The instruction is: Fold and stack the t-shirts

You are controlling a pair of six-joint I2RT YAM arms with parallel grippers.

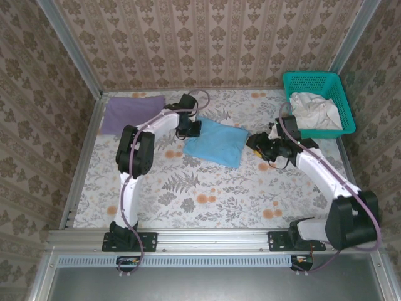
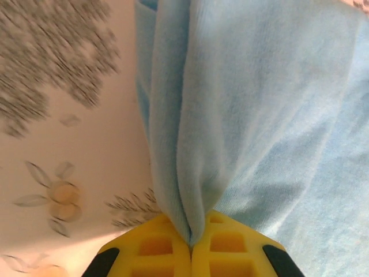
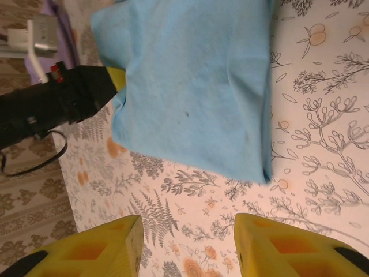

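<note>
One folded sky-blue tee (image 1: 216,144), lavender tee (image 1: 128,113) flat

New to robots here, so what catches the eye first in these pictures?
A folded sky-blue cloth t-shirt lies in the middle of the flowered table, its edge pinched in the shut left claw. The right claw hangs open beside it, empty. A teal plastic mesh basket holding crumpled white cloth stands at the far right corner, and a lavender-purple cloth t-shirt lies far left.
</note>
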